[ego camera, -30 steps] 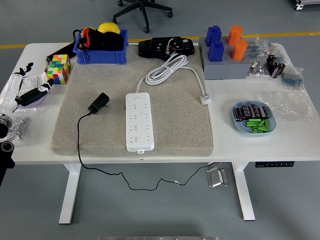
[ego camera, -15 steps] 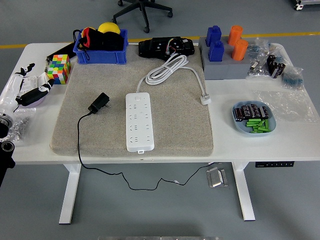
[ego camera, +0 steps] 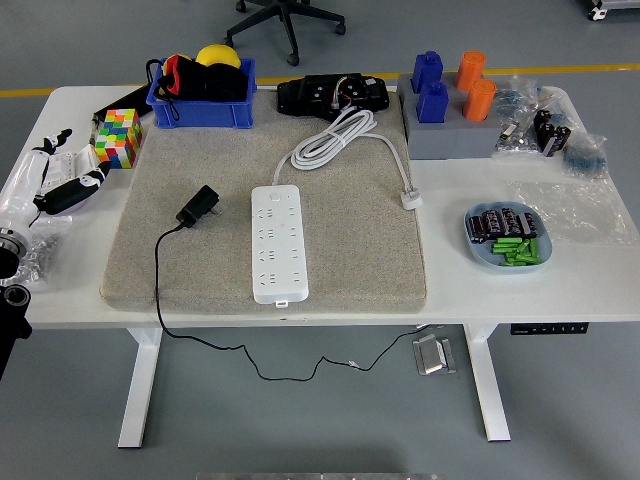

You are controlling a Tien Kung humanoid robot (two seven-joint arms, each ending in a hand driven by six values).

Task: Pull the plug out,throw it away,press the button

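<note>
Power strip [ego camera: 277, 243] lies lengthwise on the grey mat [ego camera: 200, 270] at the counter's [ego camera: 560, 290] middle, its sockets bare — the black plug [ego camera: 199, 206] already rests on the mat just left of it, cord trailing over the near edge. Your left robot hand [ego camera: 62, 180] sits at the far left; its fingers are apart. Press squarely on the strip's far-end button.

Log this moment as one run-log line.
plug: out, lying on mat left of power strip | button: not pressed yet | left hand: at table's left edge, holding nothing | right hand: out of view
</note>
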